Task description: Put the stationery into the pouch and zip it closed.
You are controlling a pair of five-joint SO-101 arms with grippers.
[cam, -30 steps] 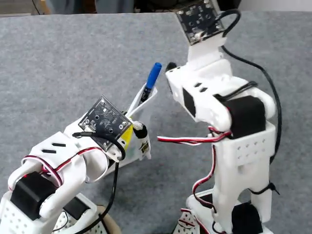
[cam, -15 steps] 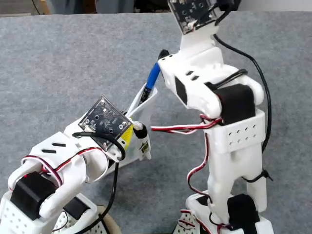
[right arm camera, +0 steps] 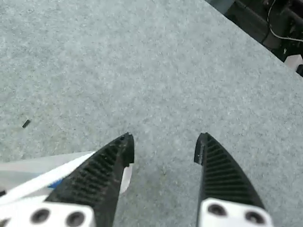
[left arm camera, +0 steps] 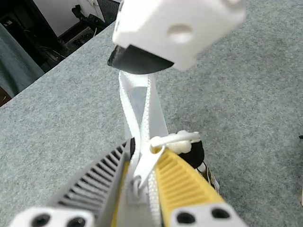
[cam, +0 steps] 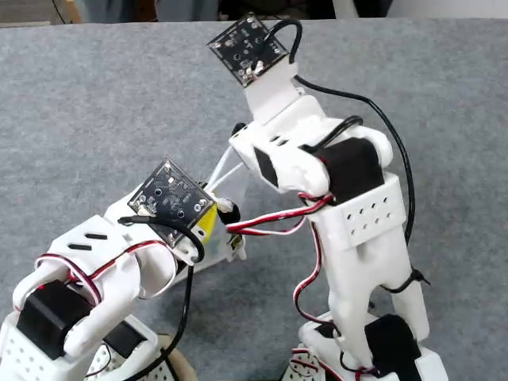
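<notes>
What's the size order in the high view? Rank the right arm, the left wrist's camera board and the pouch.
1. Right arm, clearly largest.
2. Left wrist's camera board versus pouch: unsure, since the arms hide most of the pouch.

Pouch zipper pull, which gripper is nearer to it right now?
Left. The left gripper has its fingers shut on the end of the pouch, with the zipper pull lying loose on top; the right gripper is open at the far end of the pouch.
</notes>
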